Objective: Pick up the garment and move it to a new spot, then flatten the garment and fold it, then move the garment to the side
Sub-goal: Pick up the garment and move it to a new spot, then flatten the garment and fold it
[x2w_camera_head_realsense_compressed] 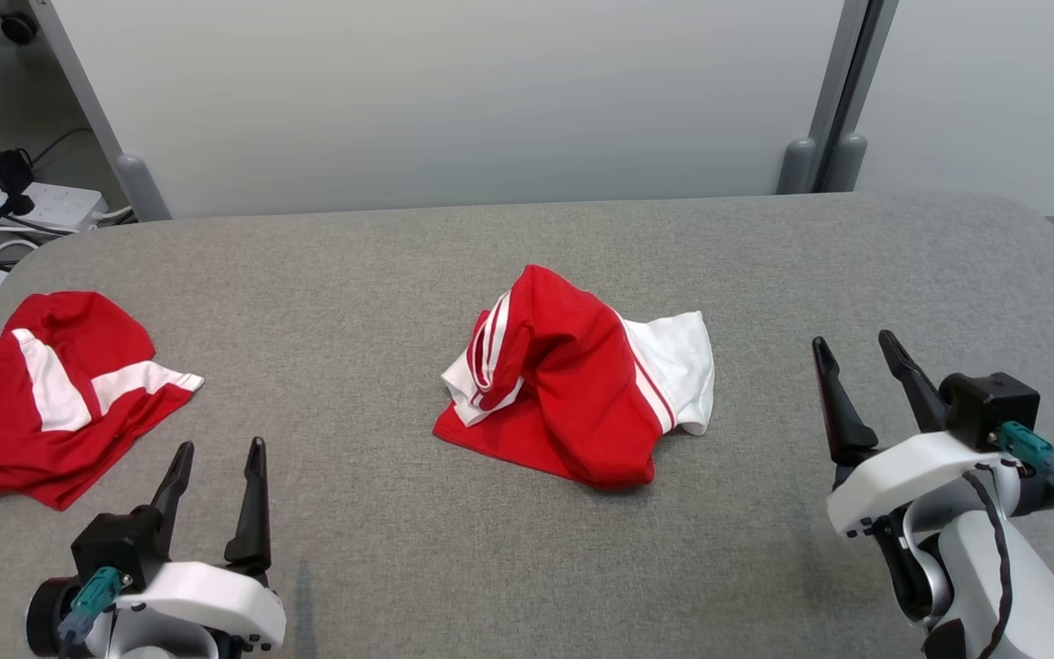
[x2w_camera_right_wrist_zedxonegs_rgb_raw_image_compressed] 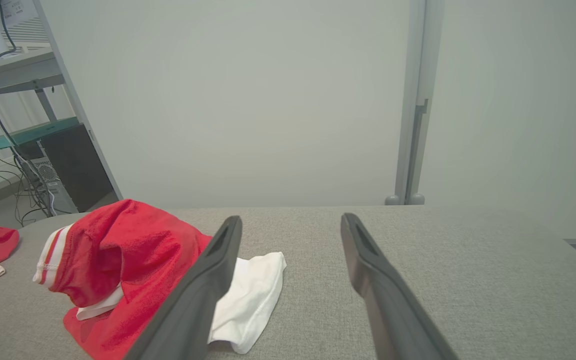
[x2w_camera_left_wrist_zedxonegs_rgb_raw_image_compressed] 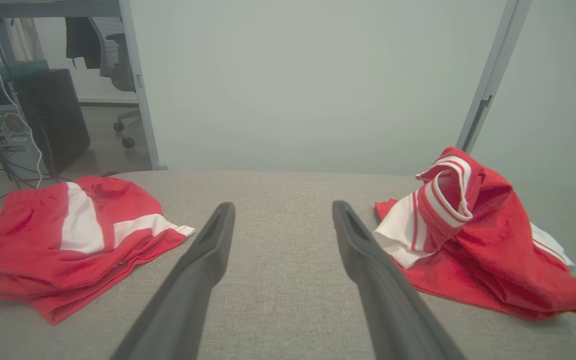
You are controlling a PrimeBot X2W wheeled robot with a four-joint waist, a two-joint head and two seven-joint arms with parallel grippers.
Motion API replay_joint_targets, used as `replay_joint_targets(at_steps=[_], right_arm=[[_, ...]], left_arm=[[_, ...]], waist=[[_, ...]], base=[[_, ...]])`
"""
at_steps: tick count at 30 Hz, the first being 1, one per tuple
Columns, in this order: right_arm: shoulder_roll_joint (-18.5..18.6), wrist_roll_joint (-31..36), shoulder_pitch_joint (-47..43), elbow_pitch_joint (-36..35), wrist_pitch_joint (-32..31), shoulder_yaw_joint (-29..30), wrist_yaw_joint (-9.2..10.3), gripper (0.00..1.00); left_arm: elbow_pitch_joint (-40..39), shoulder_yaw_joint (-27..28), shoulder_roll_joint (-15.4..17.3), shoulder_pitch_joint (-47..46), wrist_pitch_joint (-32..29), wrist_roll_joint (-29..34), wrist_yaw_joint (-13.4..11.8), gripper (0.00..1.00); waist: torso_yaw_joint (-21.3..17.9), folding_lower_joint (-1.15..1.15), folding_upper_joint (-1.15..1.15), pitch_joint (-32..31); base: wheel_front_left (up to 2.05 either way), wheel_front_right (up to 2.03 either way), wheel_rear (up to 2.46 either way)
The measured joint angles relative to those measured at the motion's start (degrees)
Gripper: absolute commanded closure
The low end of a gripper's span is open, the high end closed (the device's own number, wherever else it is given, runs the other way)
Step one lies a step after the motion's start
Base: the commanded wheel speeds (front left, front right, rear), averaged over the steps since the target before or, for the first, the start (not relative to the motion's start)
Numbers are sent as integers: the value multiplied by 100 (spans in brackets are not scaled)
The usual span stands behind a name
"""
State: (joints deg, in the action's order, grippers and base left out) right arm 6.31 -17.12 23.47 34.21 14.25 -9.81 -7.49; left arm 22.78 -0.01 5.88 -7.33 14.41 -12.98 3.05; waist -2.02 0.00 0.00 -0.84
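Lying crumpled mid-table in the head view, the garment (x2w_camera_head_realsense_compressed: 573,384), soft red cloth with white stripes, has its long axis running left to right, white end toward the robot's right. Left gripper (x2w_camera_head_realsense_compressed: 219,448) and right gripper (x2w_camera_head_realsense_compressed: 854,340) have fingers apart, well clear of the cloth.

Left wrist view: garment heaped right of the spread fingers, second red garment (x2w_camera_left_wrist_zedxonegs_rgb_raw_image_compressed: 68,235) at left.

Right wrist view: garment left of the spread fingers, on the grey woven table (x2w_camera_right_wrist_zedxonegs_rgb_raw_image_compressed: 468,260).

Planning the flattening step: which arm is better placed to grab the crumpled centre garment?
Probably right: the right gripper, open, sits nearer the crumpled garment, whose white end faces it; the left gripper is farther off.
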Motion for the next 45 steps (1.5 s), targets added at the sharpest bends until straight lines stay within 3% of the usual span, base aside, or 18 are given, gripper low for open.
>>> replay_joint_targets(at_steps=[10, 19, 25, 32, 38, 45], right_arm=[[-5, 36, -421, -94, 0, 214, 0, 0], [-11, 54, -536, -167, 0, 277, 0, 0], [-40, 107, -458, -154, -1, -196, 0, 0], [-114, 100, 180, 89, 0, -1206, 0, 0], [-131, 41, 843, 745, 0, -1873, -1, 0], [-186, -3, 1166, 1382, 0, -1837, -1, 0]], left_arm=[[-271, 541, -214, 465, 0, 242, 151, 0], [-347, 625, -318, 593, 0, 350, 253, 0], [-335, 516, -338, 558, 0, 349, 303, 0], [-348, 16, -345, 522, 0, 175, 346, 0], [-396, -411, -341, 440, 0, -30, 354, 0], [-435, -668, -338, 297, 0, -178, 354, 0]], waist=[[60, 0, 0, -142], [88, 0, 0, -86], [235, 0, 0, -10], [708, 0, 0, 91], [1361, 0, 0, 283], [1895, 0, 0, 500]], base=[[0, 0, 0], [0, 0, 0], [0, 0, 0], [0, 0, 0], [0, 0, 0], [0, 0, 0]])
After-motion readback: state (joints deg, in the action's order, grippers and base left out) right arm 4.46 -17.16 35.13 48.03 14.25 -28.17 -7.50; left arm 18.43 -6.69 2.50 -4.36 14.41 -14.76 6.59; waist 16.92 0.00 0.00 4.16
